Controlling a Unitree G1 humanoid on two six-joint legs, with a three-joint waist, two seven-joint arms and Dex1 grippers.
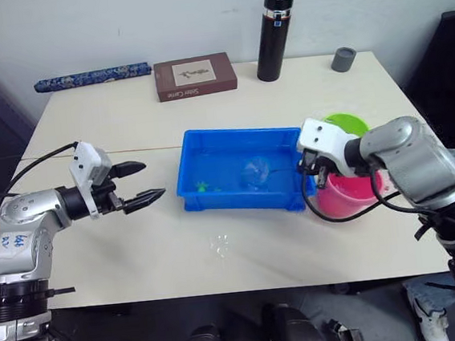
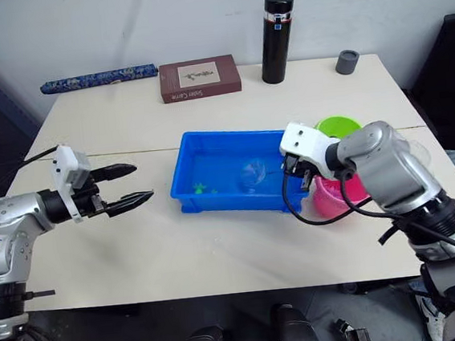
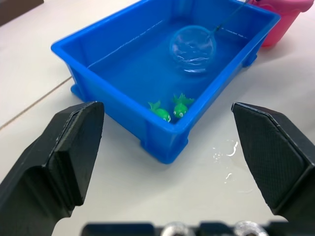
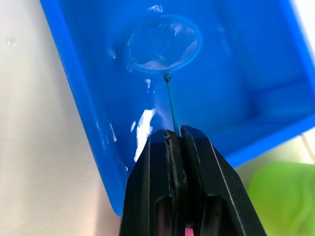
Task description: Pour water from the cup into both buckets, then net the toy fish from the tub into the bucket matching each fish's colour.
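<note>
- Pale, smooth table (image 1: 139, 251) is carrying everything, with a small glinting spill (image 1: 221, 244) lying near its front edge.
- Left gripper (image 1: 138, 184) is hovering over bare tabletop, its two black ridged fingers spread wide and holding nothing, well apart from the tub.
- Glossy blue rectangular tub (image 1: 200, 199) is sitting mid-table, holding water and two tiny green fish (image 3: 171, 107) near its front wall.
- Round blue-rimmed net (image 4: 162, 43) is resting in the tub's water.
- Right gripper (image 4: 173, 137) is pinching the net's thin wire handle between closed fingers.
- Pink bucket (image 1: 351, 199) and green bucket (image 1: 350, 121) are standing just right of the tub.
</note>
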